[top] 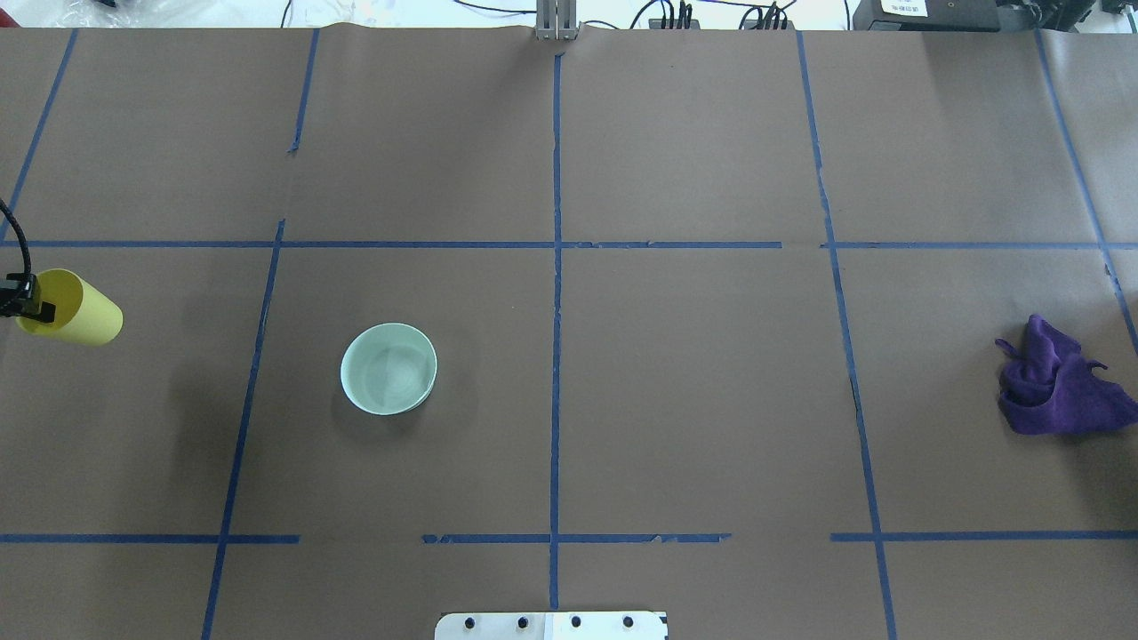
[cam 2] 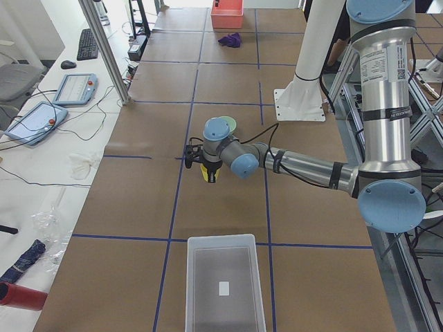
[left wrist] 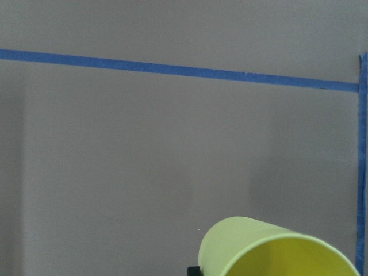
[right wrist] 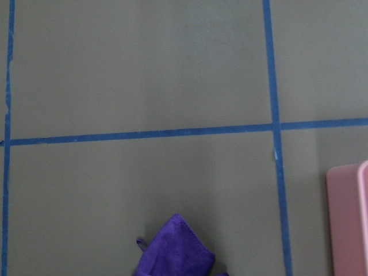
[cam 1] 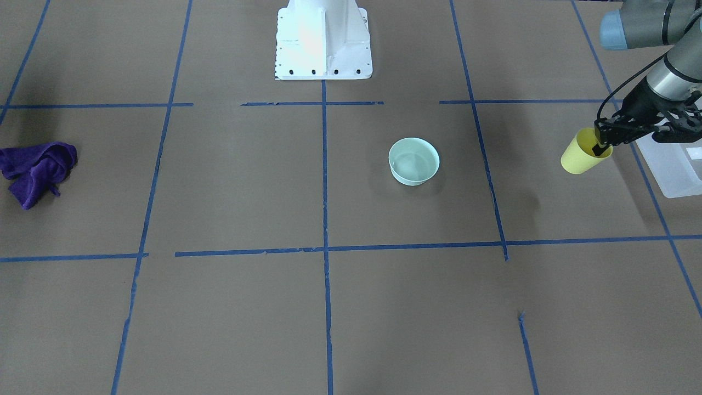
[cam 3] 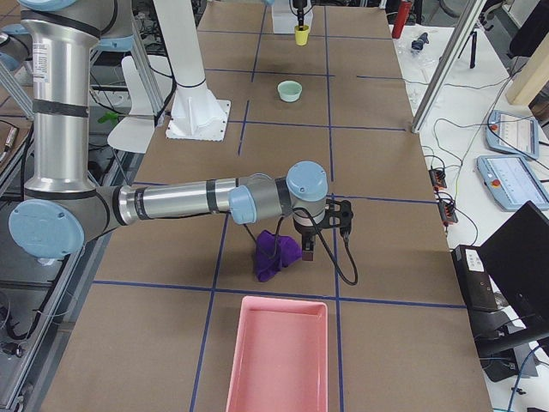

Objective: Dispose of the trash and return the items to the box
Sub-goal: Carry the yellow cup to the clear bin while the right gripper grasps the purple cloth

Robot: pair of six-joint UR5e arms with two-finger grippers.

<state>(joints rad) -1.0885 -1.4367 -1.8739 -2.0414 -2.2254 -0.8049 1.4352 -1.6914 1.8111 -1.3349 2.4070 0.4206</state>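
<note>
My left gripper [cam 1: 599, 146] is shut on the rim of the yellow cup [cam 1: 581, 156], one finger inside its mouth. The cup is tilted on its side and held above the table, just beside the near edge of the frosted white box [cam 1: 672, 167]. The cup also shows in the overhead view [top: 78, 311] and the left wrist view [left wrist: 270, 247]. The mint-green bowl [cam 1: 414, 161] stands upright on the table, apart from both arms. My right gripper [cam 3: 309, 249] hangs over the purple cloth [cam 3: 273, 256]; I cannot tell whether it is open or shut.
The purple cloth [top: 1049, 382] lies crumpled at the table's far right side. A pink tray [cam 3: 276, 360] sits beyond it at that end. The white robot base [cam 1: 322, 41] stands at the table's middle edge. Blue tape lines cross the brown table.
</note>
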